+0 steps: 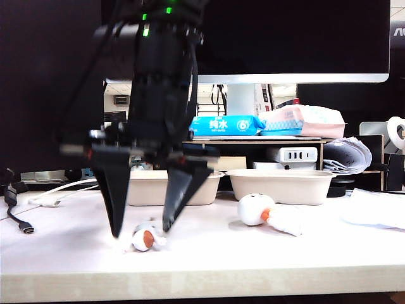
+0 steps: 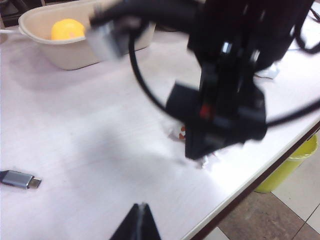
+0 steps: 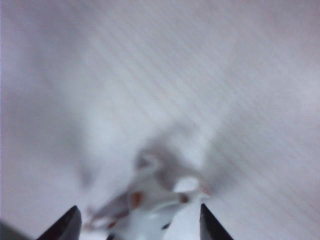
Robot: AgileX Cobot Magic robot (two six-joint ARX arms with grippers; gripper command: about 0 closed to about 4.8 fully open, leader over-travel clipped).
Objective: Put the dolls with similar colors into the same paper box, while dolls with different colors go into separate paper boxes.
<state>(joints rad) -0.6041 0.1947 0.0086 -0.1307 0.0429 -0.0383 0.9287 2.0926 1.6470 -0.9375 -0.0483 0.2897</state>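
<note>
The right gripper [image 1: 144, 233] points down at the table [image 1: 209, 256], its two fingers spread wide on both sides of the tiny white doll [image 1: 146, 239], not yet closed on it. The round-headed white doll [image 1: 255, 209] lies near the right paper box [image 1: 281, 185]. A yellow doll [image 2: 67, 29] sits in the left paper box [image 2: 75, 54]. The left gripper [image 2: 138, 225] hovers apart, fingers together.

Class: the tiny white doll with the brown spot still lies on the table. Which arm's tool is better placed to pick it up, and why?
Right. The right tool stands open, fingertips near the table on either side of the tiny white doll. The left tool is shut and sits well away from it.
</note>
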